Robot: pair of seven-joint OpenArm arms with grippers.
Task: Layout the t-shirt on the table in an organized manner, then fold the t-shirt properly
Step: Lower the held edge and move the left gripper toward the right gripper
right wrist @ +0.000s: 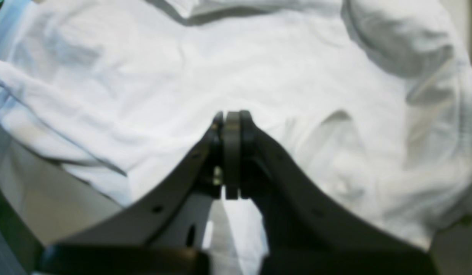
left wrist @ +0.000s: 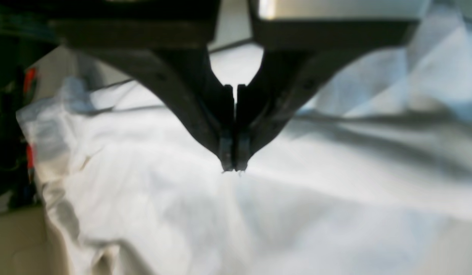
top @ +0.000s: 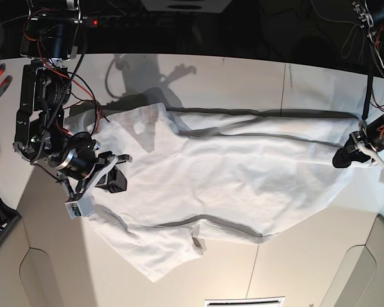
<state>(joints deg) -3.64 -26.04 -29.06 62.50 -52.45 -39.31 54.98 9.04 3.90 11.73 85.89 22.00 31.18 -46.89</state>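
- I see the wide matte white table point(top: 243, 77) under dark surroundings.
- My right gripper point(top: 118, 179), jaws closed and empty, sits over the large, soft white t-shirt point(top: 243, 185) stretched crosswise.
- My left gripper point(top: 345, 157) is shut and empty above it; limp cloth, best grabbed at hems.

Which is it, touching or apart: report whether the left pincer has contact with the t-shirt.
Cannot tell. In the left wrist view the left pincer is shut just over the t-shirt, with no fabric visibly clamped; the base view is too small to settle contact.
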